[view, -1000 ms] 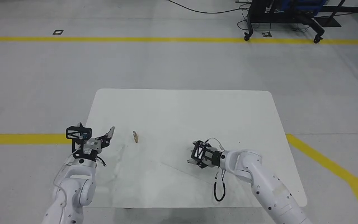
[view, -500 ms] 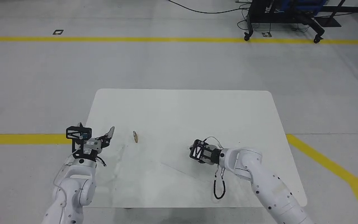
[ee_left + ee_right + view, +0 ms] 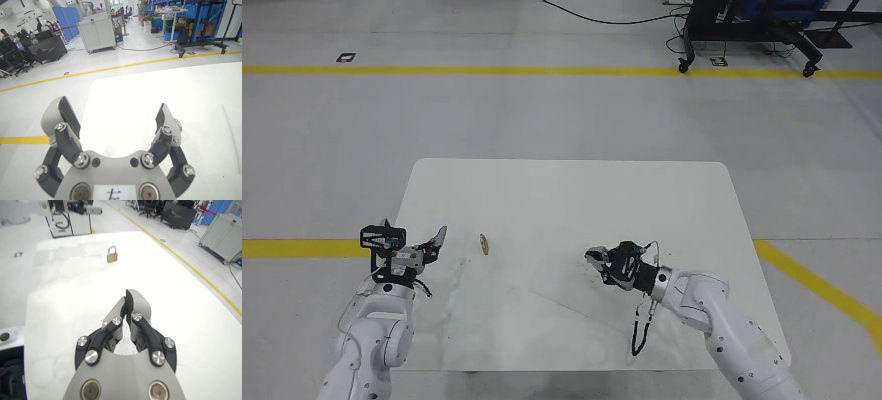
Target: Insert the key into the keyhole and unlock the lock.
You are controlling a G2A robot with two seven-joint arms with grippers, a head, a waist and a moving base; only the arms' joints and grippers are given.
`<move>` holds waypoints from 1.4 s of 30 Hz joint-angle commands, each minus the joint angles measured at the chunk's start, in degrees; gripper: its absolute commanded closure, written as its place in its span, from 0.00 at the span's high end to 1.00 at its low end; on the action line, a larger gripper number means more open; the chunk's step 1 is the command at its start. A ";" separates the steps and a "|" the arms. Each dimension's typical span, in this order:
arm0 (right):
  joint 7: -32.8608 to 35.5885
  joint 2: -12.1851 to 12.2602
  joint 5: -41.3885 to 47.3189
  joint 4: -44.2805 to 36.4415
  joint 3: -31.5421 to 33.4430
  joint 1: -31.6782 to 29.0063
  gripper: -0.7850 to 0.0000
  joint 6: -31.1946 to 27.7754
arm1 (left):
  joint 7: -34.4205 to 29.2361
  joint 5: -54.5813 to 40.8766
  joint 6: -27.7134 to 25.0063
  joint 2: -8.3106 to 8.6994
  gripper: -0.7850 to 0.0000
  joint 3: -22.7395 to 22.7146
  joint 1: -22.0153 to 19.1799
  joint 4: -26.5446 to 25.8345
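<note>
White worktop point(image 3: 572, 200) with rounded corners, lower middle of the top view.
A single brass padlock point(image 3: 484, 244) stands directly on its surface, left of frame centre, nearer the worktop's left edge than its right; it is upright, silver shackle uppermost.
</note>
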 commanded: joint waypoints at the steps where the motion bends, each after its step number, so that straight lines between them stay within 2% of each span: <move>1: -1.13 0.12 7.02 1.76 1.51 0.07 0.00 -2.60 | 0.00 0.00 0.00 0.00 1.00 0.00 0.00 0.00; 5: 0.20 0.63 18.26 5.05 3.92 0.26 0.00 -10.38 | 0.00 0.00 0.00 0.00 1.00 0.00 0.00 0.00; 17: 0.60 0.69 19.05 5.39 4.11 0.33 0.00 -10.89 | 0.00 0.00 0.00 0.00 1.00 0.00 0.00 0.00; 21: -0.03 0.46 20.73 5.13 2.90 0.18 0.00 -11.06 | 1.34 -12.19 -6.44 -0.36 1.00 0.05 -0.62 -1.76; 22: -0.58 0.21 22.39 5.61 1.65 0.66 0.00 -11.87 | 0.81 -18.27 -8.74 -0.52 1.00 -0.11 -1.09 -1.94; 25: -1.48 -0.52 26.37 7.49 -1.91 2.78 0.00 -13.91 | -5.17 -35.61 -17.95 -0.68 1.00 0.50 -2.55 -2.34; 27: -2.26 -1.15 30.04 9.37 -4.29 4.26 0.00 -14.37 | -9.93 -44.70 -22.08 -0.55 1.00 0.07 -4.29 -2.05; 28: -2.59 -1.46 32.31 10.44 -5.44 4.94 0.00 -14.82 | -11.59 -47.11 -24.38 -0.46 1.00 0.11 -4.91 -2.31; 31: -1.09 -2.07 38.05 13.30 -8.20 6.79 0.00 -16.08 | -16.06 -46.74 -25.24 -0.08 1.00 -0.79 -5.57 -2.82; 39: -1.09 -2.07 38.05 13.30 -8.20 6.79 0.00 -16.08 | -16.65 -47.10 -25.45 -0.08 1.00 -0.36 -5.43 -2.69; 42: -0.95 -2.09 38.15 13.42 -8.27 6.67 0.00 -15.60 | -19.60 -60.56 -30.01 -0.22 1.00 1.59 -5.53 -1.20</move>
